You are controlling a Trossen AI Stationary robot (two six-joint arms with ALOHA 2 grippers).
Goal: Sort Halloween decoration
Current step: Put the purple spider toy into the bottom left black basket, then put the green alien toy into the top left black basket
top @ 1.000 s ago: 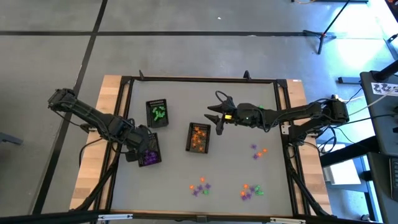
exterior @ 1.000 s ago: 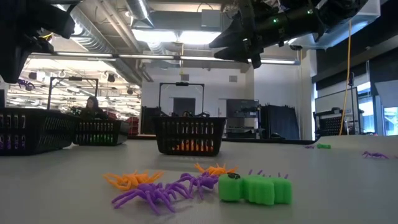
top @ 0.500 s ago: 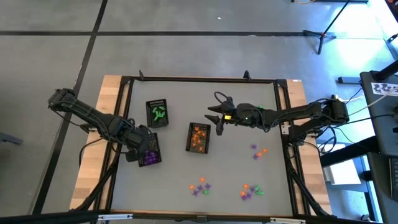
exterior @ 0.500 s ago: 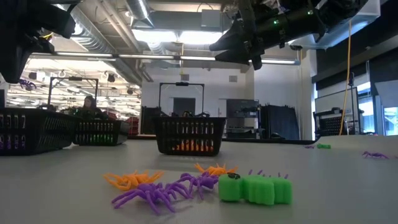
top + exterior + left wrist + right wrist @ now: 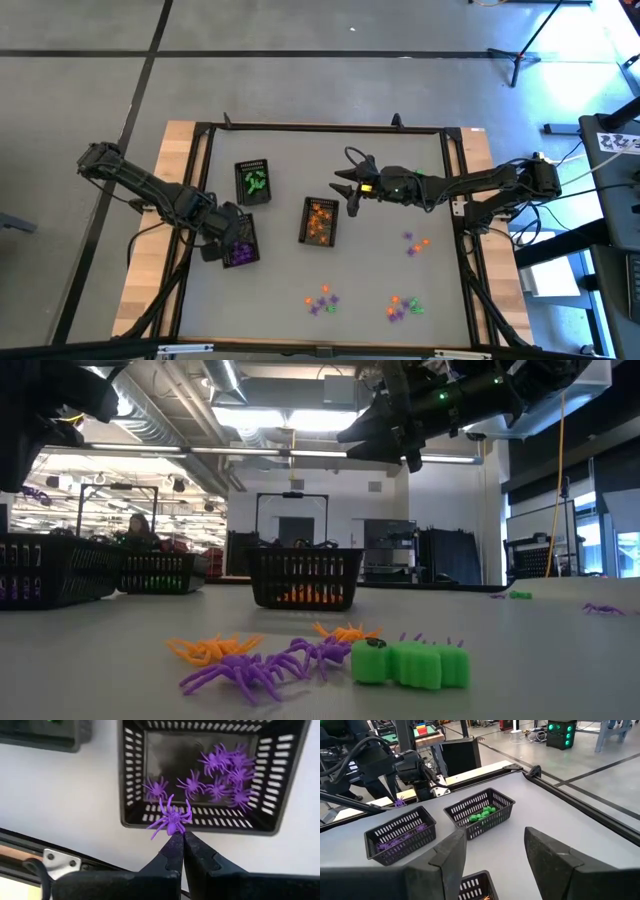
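Left hand (image 5: pixel 179 836): clenched on 1 purple spider (image 5: pixel 171 817), held above the rim of the purple tray (image 5: pixel 240 245); drop not yet made.
Right hand (image 5: pixel 348 186): released, empty, hovering just beside the orange tray (image 5: pixel 319 221).
Sorted: 3 trays partly filled, including the green tray (image 5: pixel 253 182).
Left: loose trinkets (image 5: pixel 321 299) in 3 clusters near the bench's (image 5: pixel 370 260) front and right.
Room: open bench between trays and clusters; frame rail close beside the left hand.
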